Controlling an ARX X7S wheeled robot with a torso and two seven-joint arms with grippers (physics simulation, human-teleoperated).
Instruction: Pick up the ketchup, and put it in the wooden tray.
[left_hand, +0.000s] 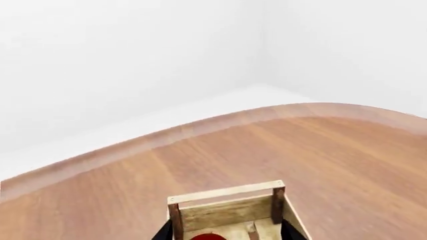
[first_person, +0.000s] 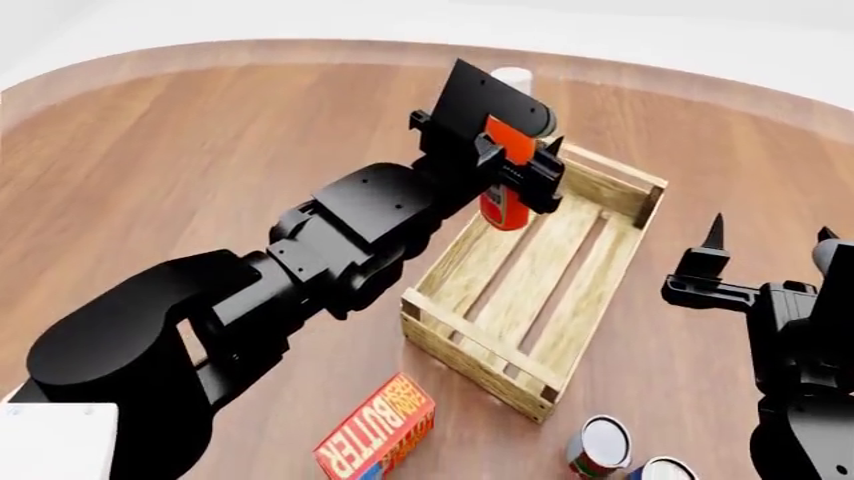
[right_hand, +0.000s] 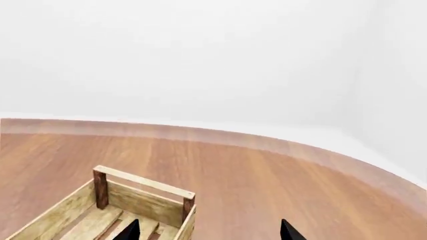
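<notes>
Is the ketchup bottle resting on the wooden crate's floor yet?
Cannot tell. In the head view the left gripper holds the ketchup bottle over the wooden crate, but no gap or contact shows plainly.

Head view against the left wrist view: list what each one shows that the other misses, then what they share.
Only the head view shows the left gripper shut on the ketchup over the far end of the wooden tray, the open right gripper, the butter box and two cans. Only the left wrist view shows a broad stretch of the white wall beyond the table's far curved edge. Both show the tray, seen in the wrist view as one end with a red sliver, probably the bottle, below.
</notes>
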